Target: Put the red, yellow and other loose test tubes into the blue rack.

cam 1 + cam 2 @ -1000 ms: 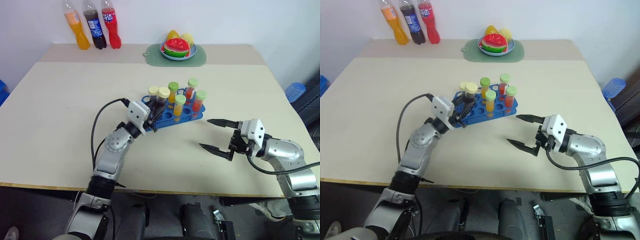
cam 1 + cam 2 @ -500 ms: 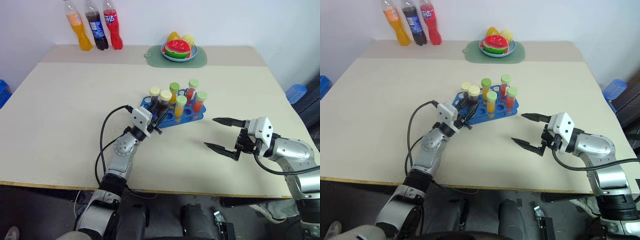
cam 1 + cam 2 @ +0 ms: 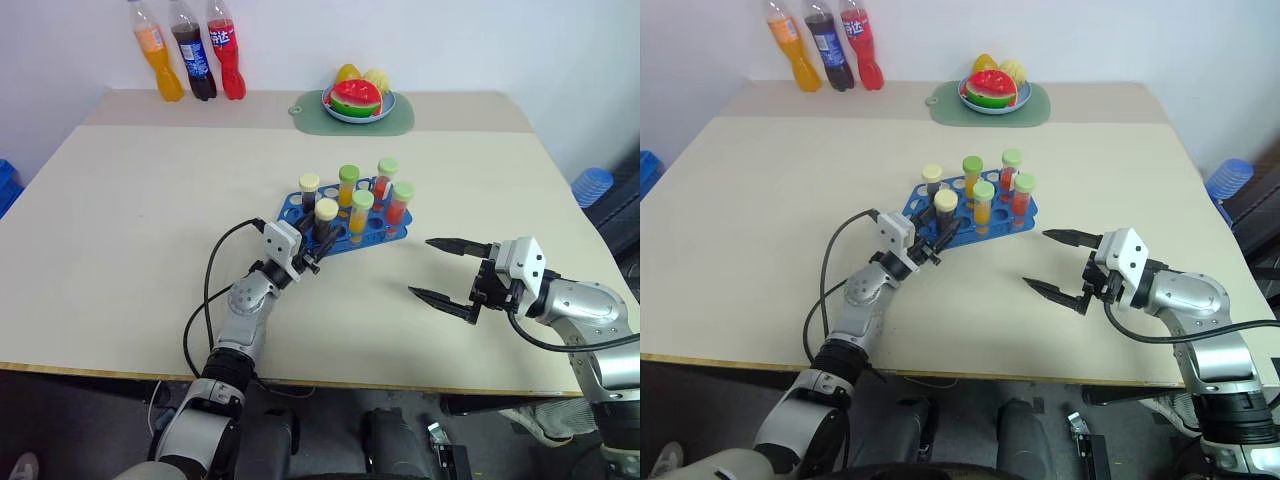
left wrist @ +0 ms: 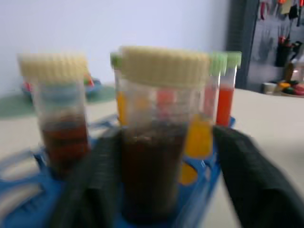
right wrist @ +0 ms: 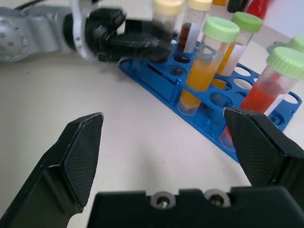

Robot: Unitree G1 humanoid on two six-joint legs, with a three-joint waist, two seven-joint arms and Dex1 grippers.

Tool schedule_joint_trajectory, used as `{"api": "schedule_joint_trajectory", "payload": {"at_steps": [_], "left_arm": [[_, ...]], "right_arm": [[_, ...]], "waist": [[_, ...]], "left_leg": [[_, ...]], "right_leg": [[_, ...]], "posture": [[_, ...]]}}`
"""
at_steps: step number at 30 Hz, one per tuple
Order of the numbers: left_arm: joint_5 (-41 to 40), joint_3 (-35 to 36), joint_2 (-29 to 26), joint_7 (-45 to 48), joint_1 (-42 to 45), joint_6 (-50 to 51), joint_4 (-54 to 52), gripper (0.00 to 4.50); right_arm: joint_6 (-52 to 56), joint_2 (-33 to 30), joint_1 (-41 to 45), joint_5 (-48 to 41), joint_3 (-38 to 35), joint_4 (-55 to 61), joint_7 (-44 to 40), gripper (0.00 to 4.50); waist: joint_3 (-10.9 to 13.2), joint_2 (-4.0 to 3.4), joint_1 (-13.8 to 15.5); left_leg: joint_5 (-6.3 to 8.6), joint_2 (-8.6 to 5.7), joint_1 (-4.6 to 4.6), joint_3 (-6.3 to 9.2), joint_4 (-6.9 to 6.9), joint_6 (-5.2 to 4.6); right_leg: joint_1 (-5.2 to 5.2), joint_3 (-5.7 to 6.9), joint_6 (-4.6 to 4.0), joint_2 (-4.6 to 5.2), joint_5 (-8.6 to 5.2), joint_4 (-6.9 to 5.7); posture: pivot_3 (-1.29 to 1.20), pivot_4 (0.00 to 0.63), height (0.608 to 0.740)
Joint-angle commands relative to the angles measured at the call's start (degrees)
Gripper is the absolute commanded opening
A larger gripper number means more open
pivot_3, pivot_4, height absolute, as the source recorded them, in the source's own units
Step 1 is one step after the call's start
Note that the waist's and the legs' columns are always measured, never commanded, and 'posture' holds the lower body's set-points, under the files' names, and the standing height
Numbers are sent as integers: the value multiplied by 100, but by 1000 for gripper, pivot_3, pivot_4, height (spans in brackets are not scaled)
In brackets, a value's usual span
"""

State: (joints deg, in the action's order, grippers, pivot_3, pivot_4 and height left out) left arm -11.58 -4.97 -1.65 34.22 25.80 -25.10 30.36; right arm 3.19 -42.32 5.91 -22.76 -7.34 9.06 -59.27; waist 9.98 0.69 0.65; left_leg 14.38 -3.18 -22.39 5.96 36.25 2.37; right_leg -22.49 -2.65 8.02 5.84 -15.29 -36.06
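Note:
The blue rack (image 3: pixel 372 232) lies mid-table with several capped tubes upright in its holes. At its near left end stands a dark brown tube with a pale-yellow cap (image 3: pixel 326 214), seated in a hole. My left gripper (image 3: pixel 317 246) is open, a finger on either side of that tube (image 4: pixel 152 161); one finger (image 4: pixel 247 175) stands clear of the glass. Behind it are a second brown tube (image 4: pixel 59 128), yellow-orange tubes (image 5: pixel 202 71) and red-orange tubes (image 5: pixel 266 90) with green caps. My right gripper (image 3: pixel 447 270) hovers open to the right of the rack, holding nothing.
Three soda bottles (image 3: pixel 190 55) stand at the far left corner. A plate of fruit (image 3: pixel 357 100) sits on a green mat at the far edge. Bare tabletop (image 3: pixel 140 220) stretches to the left of and in front of the rack.
My left gripper sank with the dark brown tube, which now sits lower in the rack, and its fingers have spread apart. The right gripper kept still.

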Motion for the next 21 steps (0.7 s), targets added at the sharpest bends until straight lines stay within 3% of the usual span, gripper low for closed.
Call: {"api": "schedule_joint_trajectory", "payload": {"at_steps": [1,10,15,21], "left_arm": [[13,86,-33,-163,-56,195,-380,4466],[-606,499,-1082,181,-1464,1085,-2657,4466],[-903,1011,-2153,714,-2666,1449,-3318,4466],[-1566,1623,-2848,1125,-3462,2086,-3836,4466]], "right_arm": [[-57,52,-6,-67,-103,230,76,4500],[-201,178,-308,-15,-213,101,216,4500],[-323,154,-747,-10,-478,-3,306,4500],[-398,99,-1224,-32,-821,-28,348,4500]], "waist": [[0,0,-17],[0,-2,-60],[1,-6,-110],[2,-7,-108]], "left_leg": [[0,1,0,0,0,0],[0,4,0,18,-6,0],[0,6,0,20,-11,0],[3,8,0,23,-10,-3]], "right_leg": [[-1,0,0,-1,0,-1],[-7,-3,-1,-2,0,-3],[-8,-3,-3,-2,-2,-2],[-2,0,-5,2,-2,0]], "posture": [[0,150,740],[0,150,740],[0,150,740],[0,150,740]]}}
